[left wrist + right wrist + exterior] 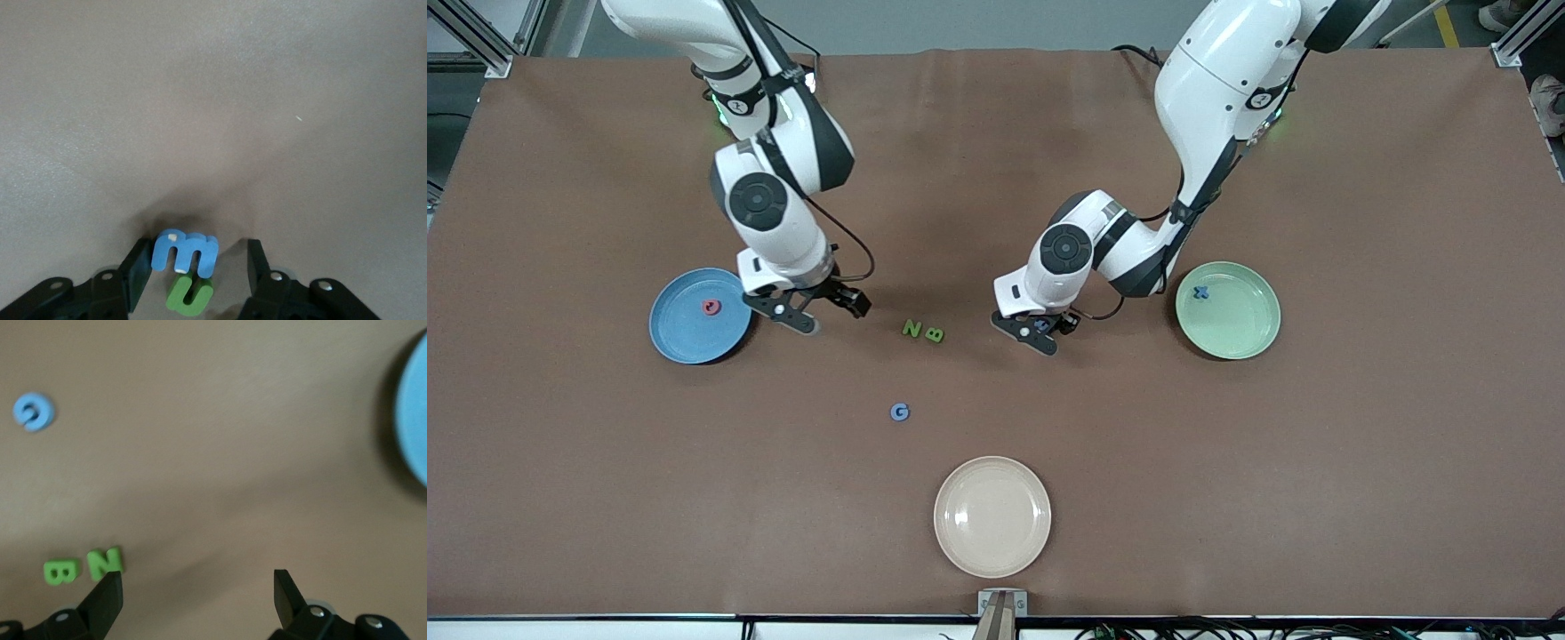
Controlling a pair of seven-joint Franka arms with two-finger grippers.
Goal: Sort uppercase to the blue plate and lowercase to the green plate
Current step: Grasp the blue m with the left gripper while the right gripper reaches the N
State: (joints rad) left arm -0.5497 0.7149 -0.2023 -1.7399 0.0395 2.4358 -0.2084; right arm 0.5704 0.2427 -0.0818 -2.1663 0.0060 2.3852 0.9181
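My left gripper (1042, 334) is down at the table, its open fingers either side of a blue m (185, 252). One finger (137, 270) is close against the m, the other stands apart. A green n (190, 295) lies against the m. My right gripper (831, 313) hangs open and empty beside the blue plate (680, 342), which holds a red round letter (711, 307). A green N (911, 328) and green B (935, 334) lie between the grippers, and a blue G (900, 412) lies nearer the front camera. The green plate (1240, 329) holds a blue x (1202, 292).
A cream plate (992, 516) sits near the table's front edge, nearer the camera than the G. The right wrist view shows the N (105, 561), the B (61, 572), the G (33, 412) and the blue plate's rim (413, 420).
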